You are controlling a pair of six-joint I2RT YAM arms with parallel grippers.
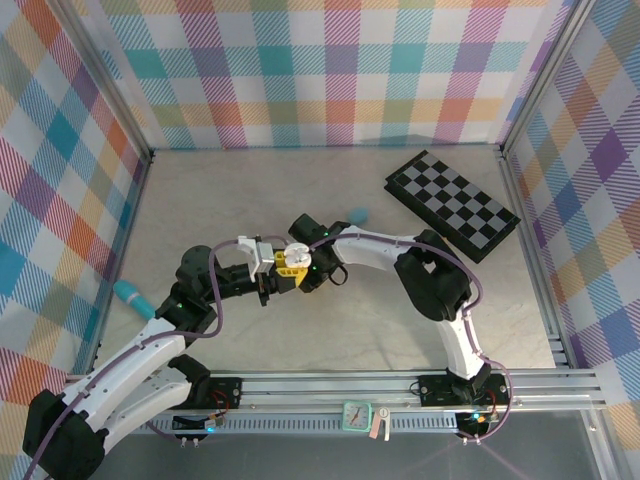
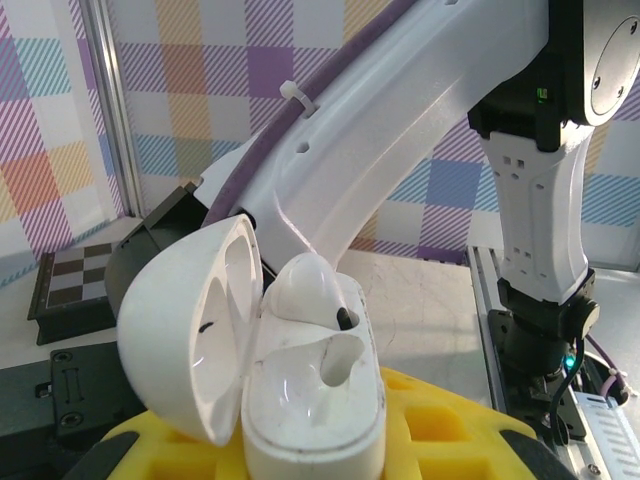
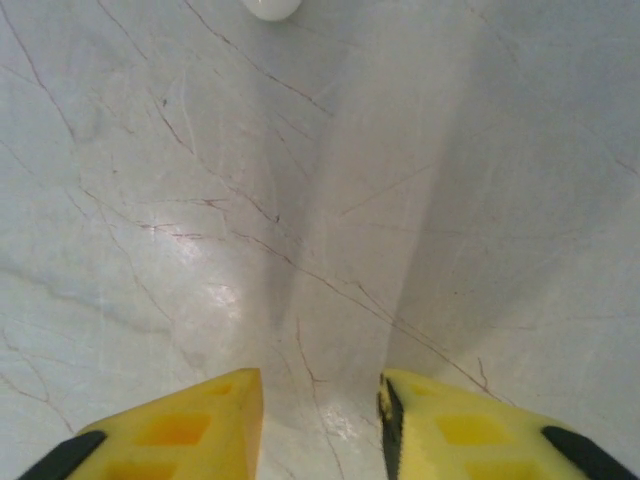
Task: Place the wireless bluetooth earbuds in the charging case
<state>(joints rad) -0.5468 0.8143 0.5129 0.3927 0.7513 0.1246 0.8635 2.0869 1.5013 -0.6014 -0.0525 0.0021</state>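
Item, far left: teal oblong piece (image 1: 133, 297) lay on the table (image 1: 230, 190) by the left wall, close beside my left arm; whether case or bud I could not tell.

Item: my left arm (image 1: 130, 365) ran from the near-left corner up and rightwards, elbow bent, wrist near table centre; my left gripper (image 1: 283, 262) was pressed in on the charging case (image 1: 295, 254), with yellow pads (image 2: 440, 430) on either flank. From above the case read as a white blob; the left wrist view gave its inside: lid (image 2: 185, 330) swung open to the left; one white earbud (image 2: 305, 285) seated in the far socket; the near socket (image 2: 340, 362) bare.

Item: my right arm (image 1: 375, 247) rose from the near-right base, folded at the elbow and reached leftwards, its wrist just beside the case; my right gripper (image 3: 320, 420) pointed down at the marble, yellow fingers (image 3: 190, 425) spread with nothing between. The right wrist view caught a white rounded thing (image 3: 270, 6) at its upper edge, too cropped to name.

Item: small teal piece (image 1: 357, 213) on the table beyond the right wrist.

Item, far right: chessboard (image 1: 452, 203), flat, near the back corner.
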